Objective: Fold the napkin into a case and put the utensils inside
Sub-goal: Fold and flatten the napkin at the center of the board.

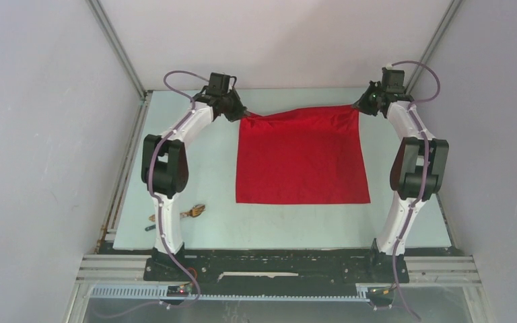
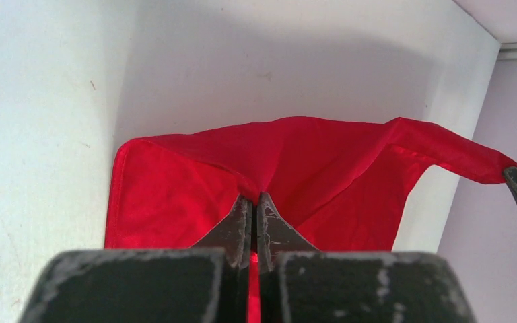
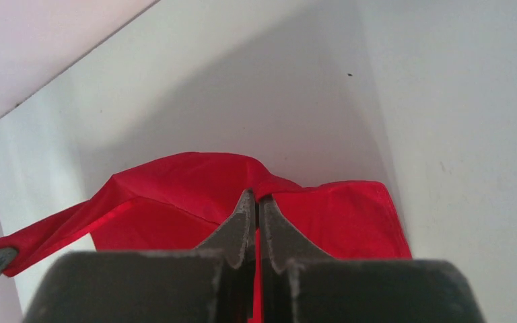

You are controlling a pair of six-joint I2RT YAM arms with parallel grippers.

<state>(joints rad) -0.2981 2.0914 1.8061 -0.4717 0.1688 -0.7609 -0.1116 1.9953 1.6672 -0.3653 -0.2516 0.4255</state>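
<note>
The red napkin (image 1: 301,158) lies spread on the table, its far edge lifted and stretched between both grippers. My left gripper (image 1: 242,117) is shut on the napkin's far left corner; in the left wrist view the cloth (image 2: 175,195) bunches into the left gripper (image 2: 256,196). At the far right corner my right gripper (image 1: 359,106) is shut on the napkin, which in the right wrist view (image 3: 336,215) gathers at the right gripper (image 3: 256,194). The utensils lie at the near left: a light-brown wooden fork (image 1: 192,212) and a dark stick-like piece (image 1: 150,227), partly hidden by the left arm.
The pale table (image 1: 202,161) is ringed by white walls with metal rails at the corners. A black base bar (image 1: 276,264) runs along the near edge. The left arm's elbow (image 1: 163,165) hangs over the table's left strip, above the utensils.
</note>
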